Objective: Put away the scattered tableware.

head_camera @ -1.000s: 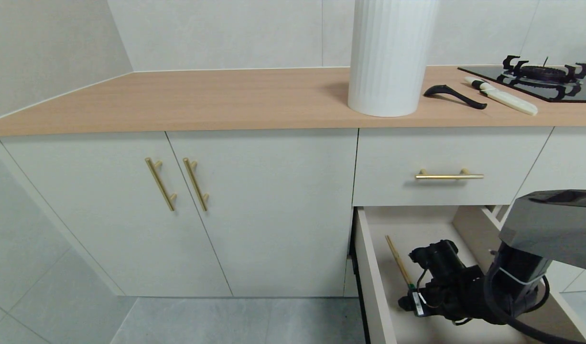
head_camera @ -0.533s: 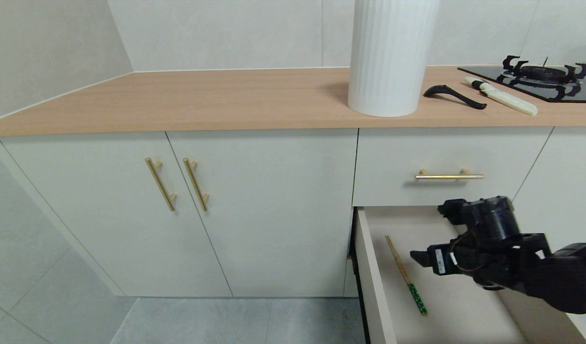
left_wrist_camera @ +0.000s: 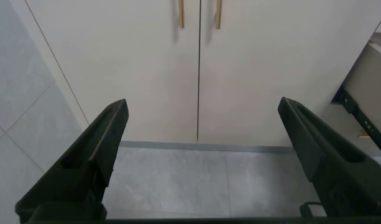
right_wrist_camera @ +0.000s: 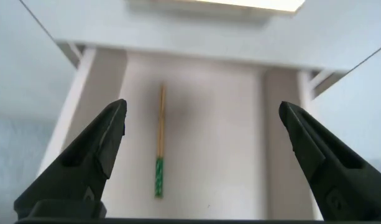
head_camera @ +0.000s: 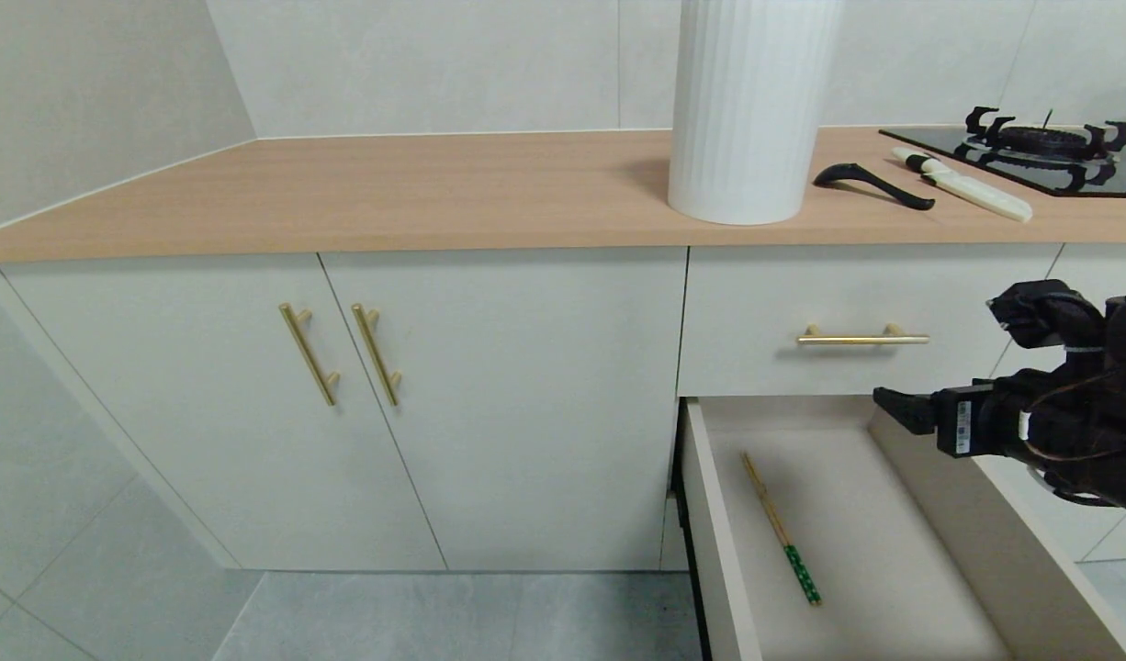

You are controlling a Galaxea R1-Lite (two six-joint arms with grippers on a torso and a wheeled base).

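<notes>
- Since the chopsticks [head_camera: 782,532] lie in the open drawer [head_camera: 710,523], with both jaws apart and empty, that placement is judged done.
- Next, the black spoon [head_camera: 873,182] near the surface's [head_camera: 434,193] right edge is to be grasped.

Matt wood-grain countertop [head_camera: 388,188], brass-look metal drawer handle [head_camera: 862,339], wooden chopsticks [head_camera: 776,530], ribbed matt white cylinder [head_camera: 747,119]

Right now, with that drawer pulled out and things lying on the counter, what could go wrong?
The open right gripper hangs near the drawer's right wall; a careless swing might clip it. The black spoon lies close beside the tall white container, so reaching for it could nudge that over. The knife rests at the hob's edge; a poor grasp might let it slip to the floor.
</notes>
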